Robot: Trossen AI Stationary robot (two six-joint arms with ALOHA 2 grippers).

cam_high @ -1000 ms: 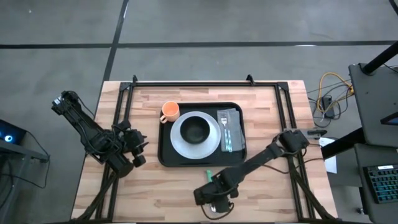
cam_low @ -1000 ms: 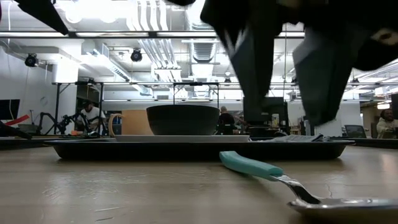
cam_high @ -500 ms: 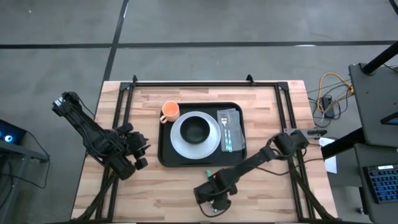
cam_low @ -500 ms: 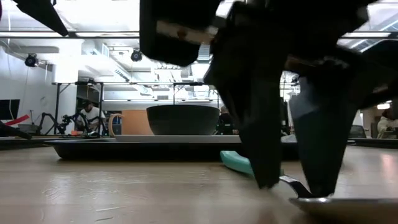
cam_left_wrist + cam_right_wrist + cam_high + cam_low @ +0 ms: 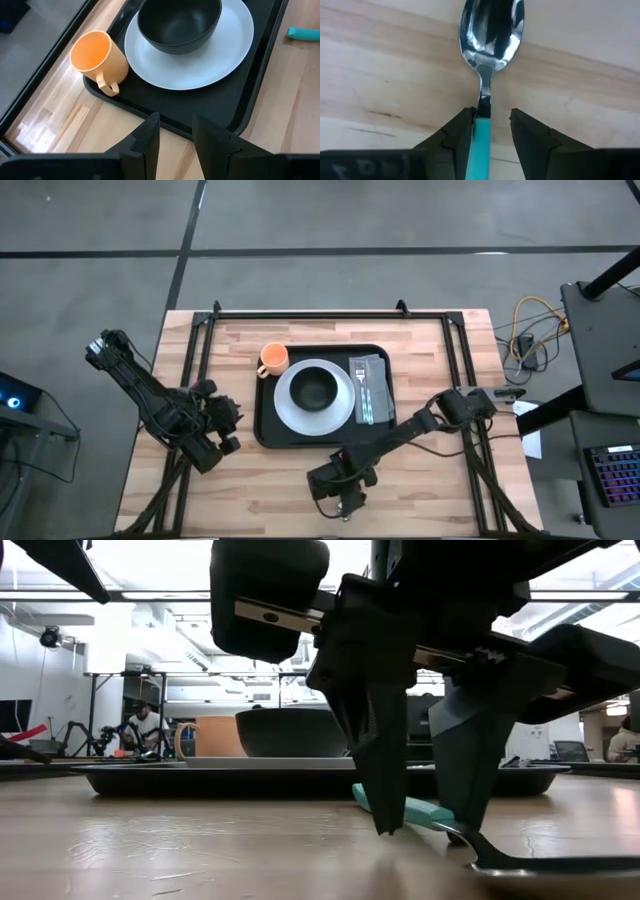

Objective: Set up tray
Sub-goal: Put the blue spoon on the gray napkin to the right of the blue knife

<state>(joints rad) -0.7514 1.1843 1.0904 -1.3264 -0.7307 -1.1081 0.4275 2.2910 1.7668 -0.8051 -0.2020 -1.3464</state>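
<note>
The black tray [image 5: 268, 430] sits mid-table and carries a white plate [image 5: 288, 412] with a black bowl [image 5: 316, 388]. It also holds an orange mug [image 5: 272, 359] and a grey napkin [image 5: 375, 366] with teal-handled cutlery. A spoon lies flat on the wood near the table's near edge, its teal handle [image 5: 481, 136] toward the tray and its steel bowl [image 5: 492, 27] toward the edge. My right gripper [image 5: 490, 135] is open, lowered to the table, with its fingers on either side of the handle. My left gripper [image 5: 176, 137] waits open beside the tray's left side. My right gripper points down from above with its fingers across the spoon, at the handle's end [image 5: 481, 127] next to the steel neck [image 5: 484, 100]. The handle lies close against one finger [image 5: 460, 135] and apart from the other. I cannot tell whether any finger touches it.
The tray's near rim [image 5: 300, 780] stands just beyond the spoon in the low view. Bare wood lies on both sides of the spoon along the near edge [image 5: 250, 500]. A black frame rail [image 5: 300, 313] runs along the table's far side.
My right gripper has come down from above the spoon until its fingertips reach the table on either side of the handle, shifting a little toward the table's left. The spoon has stayed where it was.
</note>
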